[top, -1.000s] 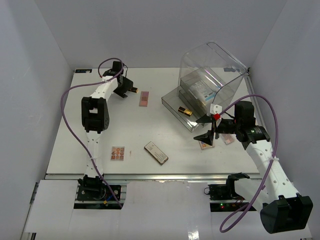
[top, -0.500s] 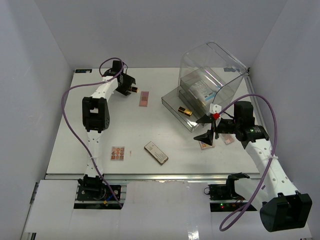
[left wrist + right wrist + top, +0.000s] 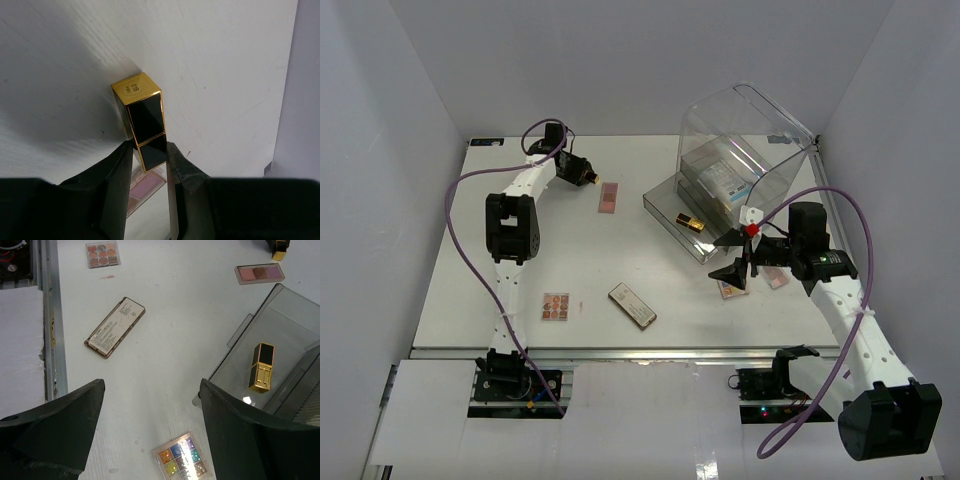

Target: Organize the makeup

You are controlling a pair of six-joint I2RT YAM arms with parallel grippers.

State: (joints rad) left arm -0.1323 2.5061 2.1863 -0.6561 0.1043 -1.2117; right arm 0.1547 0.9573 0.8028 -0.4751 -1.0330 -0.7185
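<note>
Lipstick (image 3: 144, 112) pinched in left claw (image 3: 150, 149), which I have swung slightly rightward; its base is hidden. Right claw (image 3: 152, 384) spread, unmoved.

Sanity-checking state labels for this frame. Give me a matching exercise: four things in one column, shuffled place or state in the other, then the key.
Column 1
1. left end effector
2. right end effector
3. long dark rectangular compact with a white label
4. pink strip eyeshadow palette

Column 2
A. open, holding nothing
B. toward the rear of the white table, beside the left arm's tip
C. shut on a black-and-gold lipstick tube
D. flat near the table's front edge, between the arms

Pairs: 1-C, 2-A, 3-D, 4-B
</note>
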